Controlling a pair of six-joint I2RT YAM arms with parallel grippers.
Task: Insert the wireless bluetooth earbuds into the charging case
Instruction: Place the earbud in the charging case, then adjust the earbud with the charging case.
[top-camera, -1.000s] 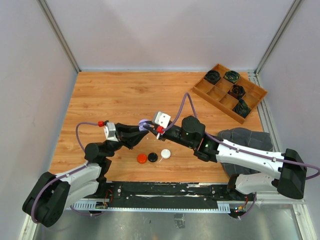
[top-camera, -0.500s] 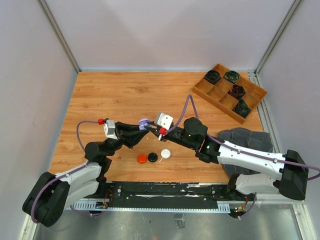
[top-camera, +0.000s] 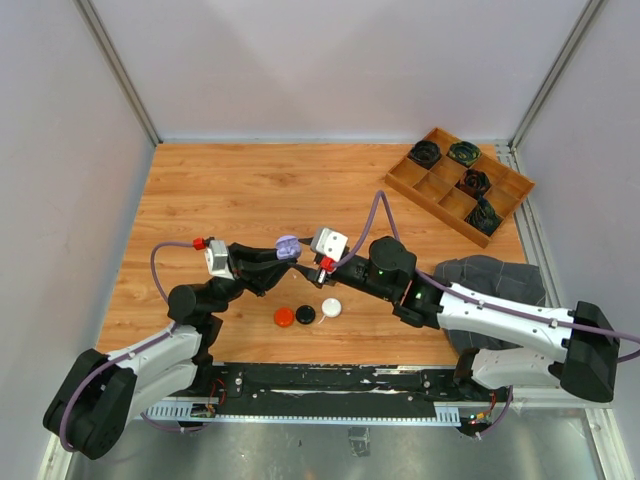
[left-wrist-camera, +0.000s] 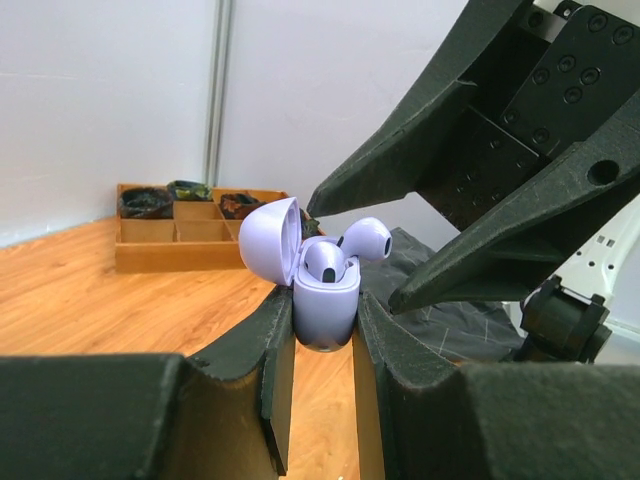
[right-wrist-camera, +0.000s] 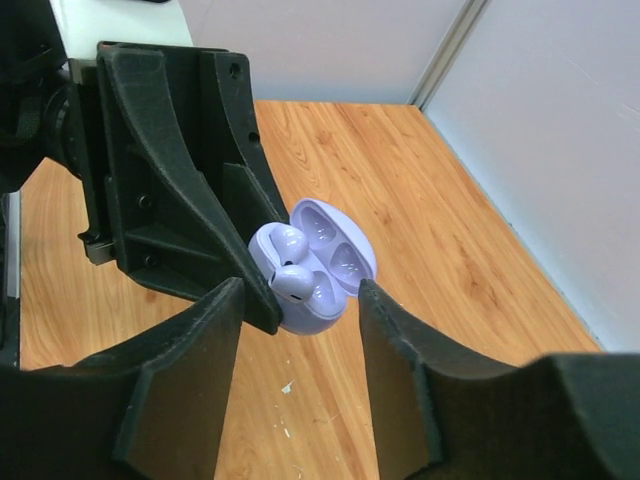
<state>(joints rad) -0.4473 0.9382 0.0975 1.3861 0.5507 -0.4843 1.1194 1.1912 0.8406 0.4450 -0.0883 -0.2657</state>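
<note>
Left wrist view: the left gripper (left-wrist-camera: 320, 335) is closed on the lower body of the pale purple charging case (left-wrist-camera: 325, 305), with one finger pressed on each flank. The case's base is hidden between the fingers. The case stands upright, and its lid (left-wrist-camera: 270, 235) is hinged open and leans toward the far side. Two pale purple earbuds (left-wrist-camera: 322, 262) sit in it. One is seated with only its rounded head showing, so its long axis runs down into the case. The other rides higher and tilts away from the lid. Both stems are hidden.

Right wrist view: the right gripper (right-wrist-camera: 297, 292) reaches in from the right with its jaws parted and holds nothing. One finger stands on the near side of the case and one on the far side, each with a gap showing. The open lid shows two hollows.

Top external view: case and grippers meet above the table (top-camera: 220, 190), left of its middle. The buds are too small to make out here. Three round discs (top-camera: 306, 314), red, black and white, lie on the table just nearer than the grippers. A wooden tray (top-camera: 405, 180) holding dark coiled bundles (top-camera: 425, 153) sits at the far right. A dark cloth (top-camera: 490, 272) at the near right is partly covered by the right arm.
</note>
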